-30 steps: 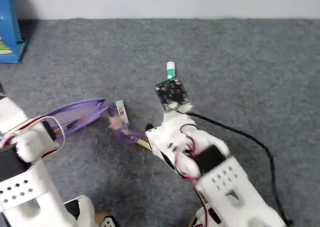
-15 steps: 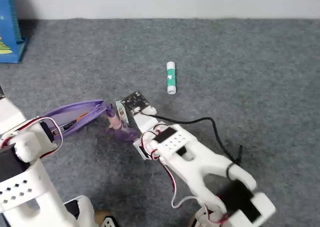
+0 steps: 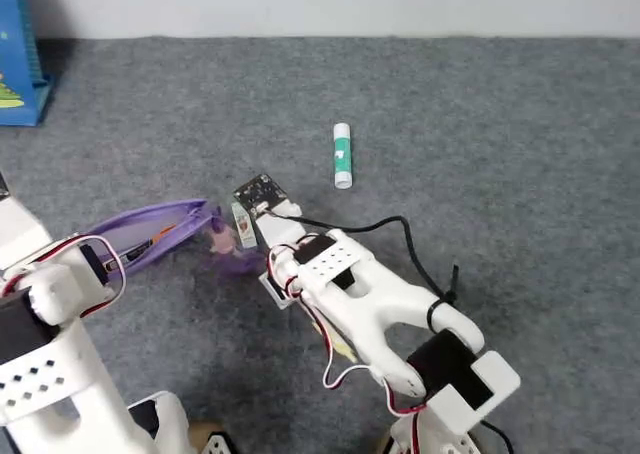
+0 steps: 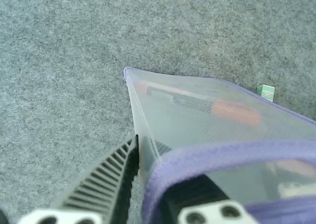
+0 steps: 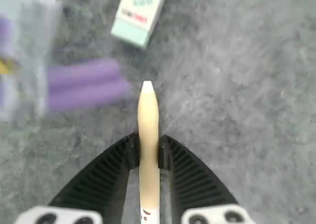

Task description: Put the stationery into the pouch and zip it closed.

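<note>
A translucent purple pouch [image 3: 150, 230] lies at the left with stationery showing through it. My left gripper [image 4: 143, 182] is shut on one edge of the pouch [image 4: 207, 120]. My right gripper [image 5: 148, 152] is shut on a cream pen [image 5: 148, 120], whose tip points at the pouch's purple end [image 5: 84, 83]. In the high view the right arm [image 3: 335, 274] reaches over to the pouch's right end. A white eraser [image 3: 243, 224] lies beside that end, just beyond the pen tip [image 5: 139, 9]. A green-and-white glue stick [image 3: 342, 155] lies farther back on the mat.
Grey carpet [image 3: 500, 154] covers the table. A blue box [image 3: 18, 64] stands at the far left edge, and a white wall runs along the back. A black cable [image 3: 420, 264] trails from the right arm.
The right arm has swung left from beside the glue stick to the pouch's right end, and its gripper has closed on the pen. The left arm and pouch have stayed put.
</note>
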Tool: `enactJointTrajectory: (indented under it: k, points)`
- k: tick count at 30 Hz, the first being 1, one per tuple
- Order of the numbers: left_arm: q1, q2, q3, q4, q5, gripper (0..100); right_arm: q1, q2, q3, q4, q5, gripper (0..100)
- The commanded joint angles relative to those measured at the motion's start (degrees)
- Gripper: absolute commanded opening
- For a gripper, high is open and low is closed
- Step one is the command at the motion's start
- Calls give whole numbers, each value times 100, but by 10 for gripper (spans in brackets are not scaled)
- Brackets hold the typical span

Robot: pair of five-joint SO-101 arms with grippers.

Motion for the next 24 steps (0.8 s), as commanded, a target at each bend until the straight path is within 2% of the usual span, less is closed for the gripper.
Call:
enactJointTrajectory:
  k: [1,5,11,14,19,24]
  points:
    - [0,-18,-48,123,-62,10,40,-277,-132,488,158,8]
    - [97,9,13,123,-26,10,207,-1191,-132,1130,158,7]
    - [1011,9,374,123,448,10,215,-3002,-123,1692,167,7]
    - [1248,9,330,88,563,10,224,-3969,-123,1877,176,7]
    - [1319,26,48,114,642,10,189,-5622,-141,1982,185,7]
    - [1319,26,-22,105,659,10,-321,-6853,-220,1815,158,7]
